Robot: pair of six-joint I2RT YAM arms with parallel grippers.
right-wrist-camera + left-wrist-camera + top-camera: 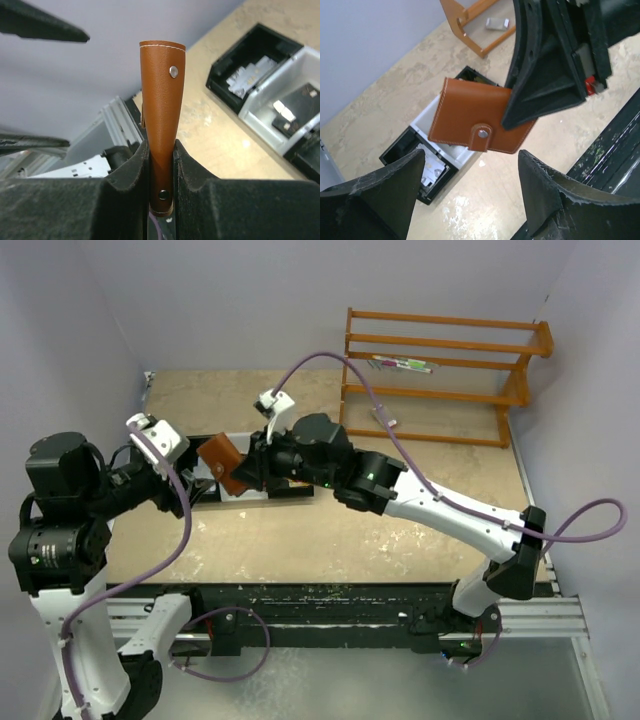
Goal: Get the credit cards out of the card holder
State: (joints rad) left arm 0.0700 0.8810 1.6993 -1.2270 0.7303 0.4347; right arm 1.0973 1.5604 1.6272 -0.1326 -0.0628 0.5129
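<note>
From above: shows the right pincer (250, 468) closed narrowly on the brown card holder (222, 462), lifted clear of the tabletop (350, 530) and hanging high above a black-and-white tray (245, 497). Shows the left pincer (192, 492) spread wide just beside the holder, gripping nothing. Shows no credit cards; presumably tucked inside.

From the left wrist: looks out between two wide-apart black fingers (385, 195) at the holder's flat face, tilted, with the snap tab (481, 137) fastened at the lower edge and one corner pinched by the right pincer. Probably best for the step in hand, undoing the snap:
- Come up to the tab from below.
- Nip only the tab's free end and peel away from the stud.
- Keep the right grip firm at the far corner.
- Avoid clamping across the whole body and so pressing the flap shut.

From the right wrist: looks along the holder's thin edge, upright and squeezed between both pads (125, 185), one stud near the top, another low down. Also shows the other pincer's fingers as dark wedges at the left.

Surface and room: pale beige tabletop, mottled and scuffed. Tray compartments with small bright bits inside, too small to identify. Orange wooden rack (440, 375) at the back right. Plain lilac walls (250, 290). Black rail (330, 605) along the near edge.
</note>
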